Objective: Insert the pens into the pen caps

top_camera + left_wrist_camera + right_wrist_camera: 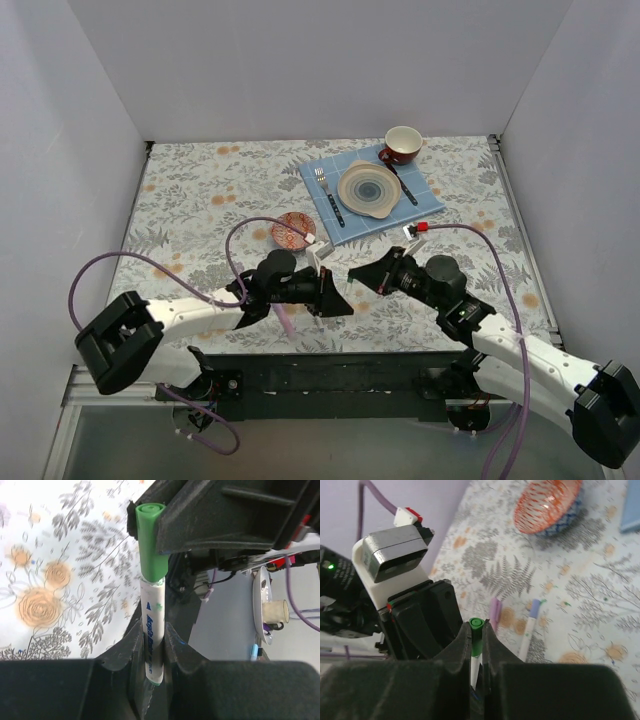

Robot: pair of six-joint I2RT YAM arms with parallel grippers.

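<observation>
My left gripper (152, 636) is shut on the white barrel of a pen (152, 620). A green pen cap (151, 545) sits over that pen's far end. My right gripper (477, 630) is shut and empty by this green cap (476, 640), with the white barrel (476, 667) showing under it. In the top view the left gripper (335, 298) and right gripper (360, 275) meet tip to tip above the near middle of the table. A pink-lilac pen (495, 612) and a second white pen (530, 630) with a lilac-blue end lie side by side on the cloth below.
A small red patterned bowl (292, 231) stands just beyond the left gripper. Further back lies a blue cloth (318, 175) with a plate (369, 188), a fork (327, 193) and dark-handled cutlery. A red cup (403, 143) stands behind it. White walls enclose the table.
</observation>
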